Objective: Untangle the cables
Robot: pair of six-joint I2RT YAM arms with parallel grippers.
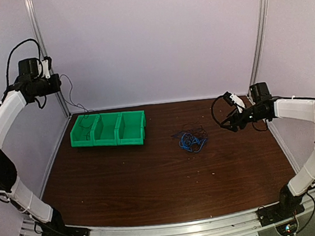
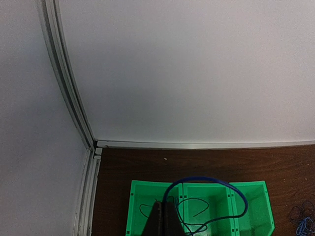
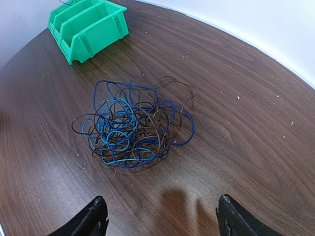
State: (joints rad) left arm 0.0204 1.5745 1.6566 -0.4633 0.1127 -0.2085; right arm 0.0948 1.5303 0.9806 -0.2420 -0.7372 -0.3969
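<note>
Near the table's (image 1: pixel 153 180) middle, slightly toward 3 o'clock in the top view, lies the tangle (image 1: pixel 191 141), a loose nest of blue and brown strands. The green bin (image 1: pixel 132 138) sits well apart from it, toward 9 o'clock.

The right gripper (image 3: pixel 161 200) hovers at 3 o'clock of the heap with its fingers spread wide and nothing between them. The left gripper (image 2: pixel 162 219) is raised high above the bin at the far left corner. Its fingers are pressed together on a blue cable (image 2: pixel 206 180), which arcs out and droops back toward what looks like the bin's middle compartment.

The step in hand seems to be dropping that freed cable, then starting on the next one. For a good drop, the left arm should come lower first, so the springy loop falls inside the walls rather than over the rim.

For the right arm, the aim matters more than speed:
- Pick a strand that stands proud at the edge. The brown arc at 1 o'clock of the heap in the right wrist view looks free of the knot.
- Avoid the dense blue coils at 9 o'clock.
- Close on one wire only, then lift slowly and straight up.
- If the whole nest rises with it, the other gripper will likely need to pin the rest down.
</note>
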